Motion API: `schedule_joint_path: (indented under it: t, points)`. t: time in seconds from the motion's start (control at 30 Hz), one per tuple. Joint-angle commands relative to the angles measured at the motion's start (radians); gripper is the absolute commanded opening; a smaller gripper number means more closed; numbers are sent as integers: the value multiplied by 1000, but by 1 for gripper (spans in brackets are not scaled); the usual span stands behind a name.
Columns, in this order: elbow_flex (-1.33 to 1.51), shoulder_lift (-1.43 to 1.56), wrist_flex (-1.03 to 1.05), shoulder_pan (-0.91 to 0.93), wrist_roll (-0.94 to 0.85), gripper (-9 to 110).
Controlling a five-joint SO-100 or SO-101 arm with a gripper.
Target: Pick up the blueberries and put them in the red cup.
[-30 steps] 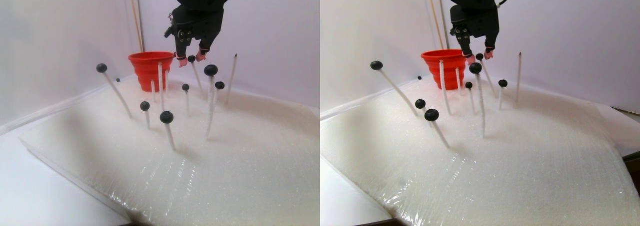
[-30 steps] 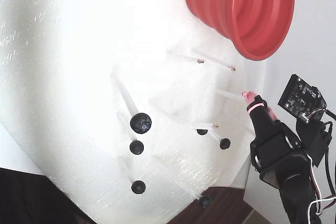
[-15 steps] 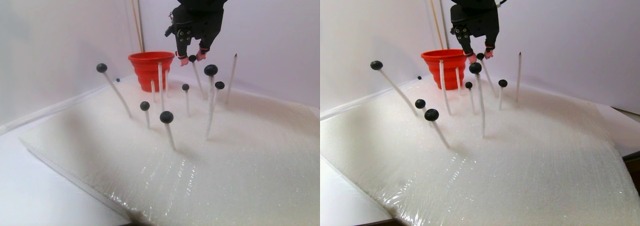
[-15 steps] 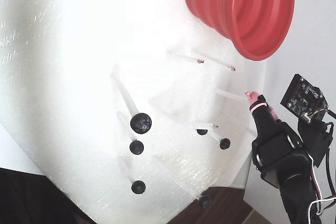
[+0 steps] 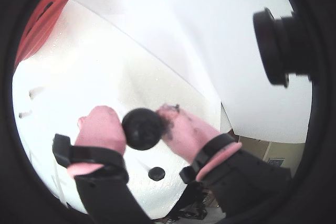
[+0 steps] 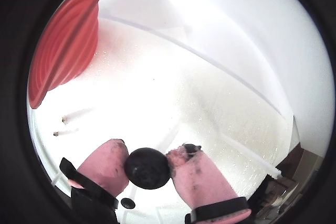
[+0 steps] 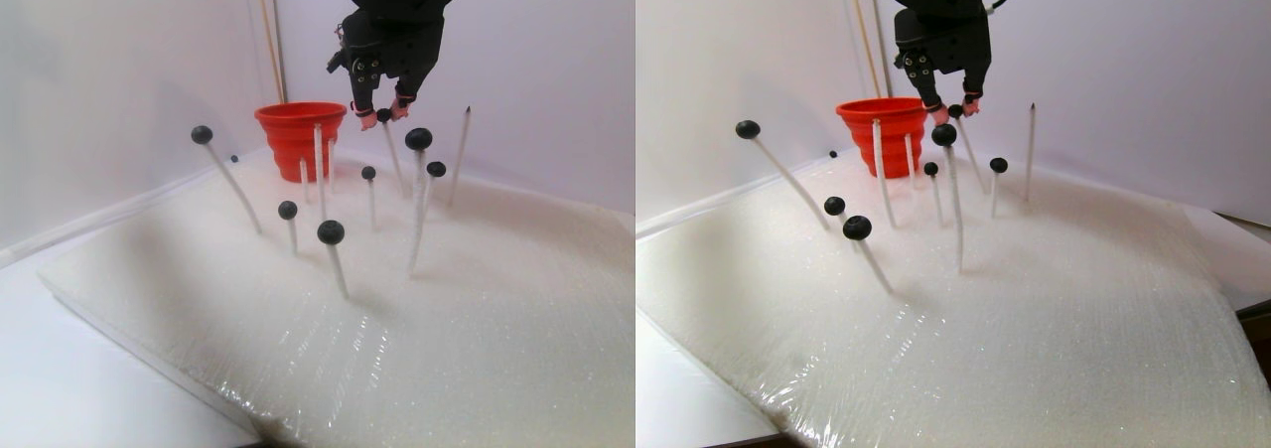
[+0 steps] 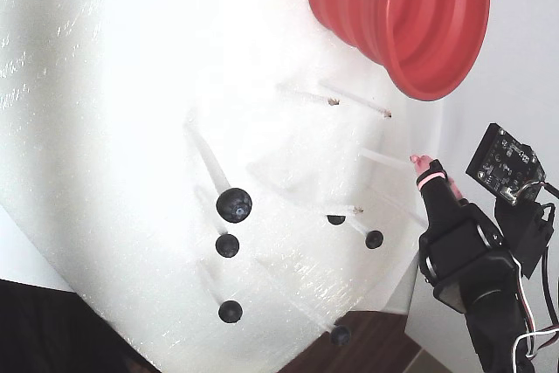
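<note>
Since the picture of a second ago the pincer (image 7: 381,116) has hardly moved in the stereo pair view, and neither has the berry between its tips; in the fixed view the pink fingertip (image 8: 422,163) has shifted slightly to the right, toward the wall. Both wrist views show the pincer closed narrowly on one of the blueberries (image 6: 147,168): a round, matte, blue-black ball, pressed on either side by a pink pad (image 5: 100,126), the right-hand pad smeared with dark stains; whether this berry sits on a stick cannot be told. The other blueberries (image 7: 331,232) sit atop thin white sticks (image 7: 339,267) that stand, some leaning, in a white foam sheet (image 7: 477,319) wrapped in glossy film; the one on the tallest stick looks the largest (image 7: 419,139); a small one shows below the held berry in a wrist view (image 5: 156,173). The red cup (image 7: 298,138) stands at the far edge of the foam, just left of the pincer in the stereo pair view; it is red-orange with stepped concentric ribs, a wide round rim and a narrower base; in the fixed view it fills the top right (image 8: 397,15). Two bare sticks (image 8: 354,100) stand near the cup.
</note>
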Motion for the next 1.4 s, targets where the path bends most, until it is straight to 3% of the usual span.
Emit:
schedule_joint_path:
  t: [0.0,1.37]
  points:
    - [-14,114,-14,-14,-6,13]
    - [-6,302,141,-106,44,13]
